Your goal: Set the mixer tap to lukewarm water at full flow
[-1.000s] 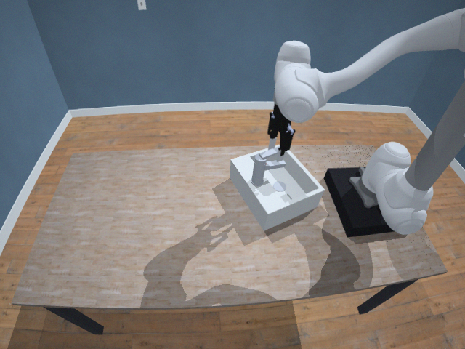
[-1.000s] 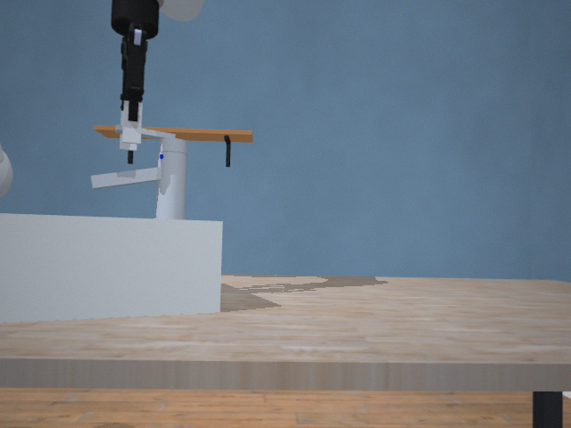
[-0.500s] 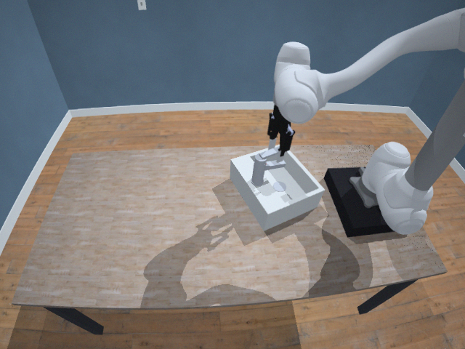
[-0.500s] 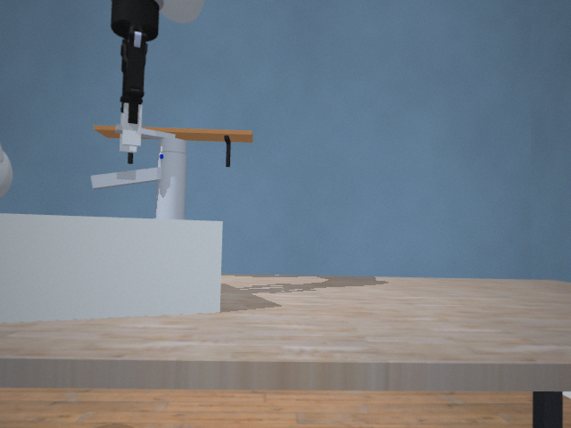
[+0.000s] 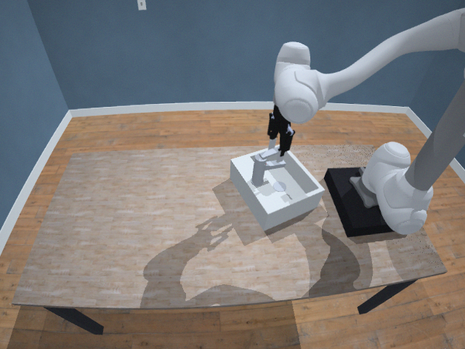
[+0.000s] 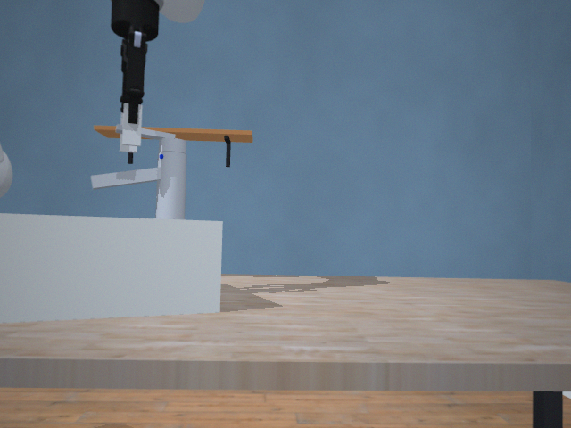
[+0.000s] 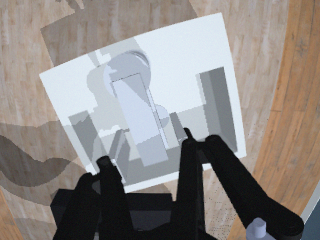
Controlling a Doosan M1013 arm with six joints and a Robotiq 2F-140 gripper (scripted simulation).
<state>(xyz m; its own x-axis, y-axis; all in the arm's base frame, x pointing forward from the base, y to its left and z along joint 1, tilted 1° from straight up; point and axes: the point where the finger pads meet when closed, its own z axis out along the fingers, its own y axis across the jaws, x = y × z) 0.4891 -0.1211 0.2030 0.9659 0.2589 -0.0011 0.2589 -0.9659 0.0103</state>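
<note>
A white mixer tap [image 5: 259, 169] stands on the rim of a white basin [image 5: 275, 187] on the table. Its lever [image 5: 269, 153] lies low and nearly level, pointing out on the same side as the spout [image 5: 275, 163]. In the side view the lever [image 6: 147, 133] sits above the spout [image 6: 124, 176], and a blue dot [image 6: 161, 156] shows on the column. My gripper [image 5: 278, 149] [image 6: 130, 147] hangs straight down over the lever's outer end, partly open, with one finger on each side of it. In the wrist view the lever [image 7: 142, 120] runs between the fingertips. I cannot see the red dot.
My arm's black base plate [image 5: 352, 198] sits right of the basin, near the table's right edge. The basin's drain [image 5: 280, 185] lies below the spout. A wooden shelf [image 6: 202, 134] with a black bracket shows behind the tap in the side view.
</note>
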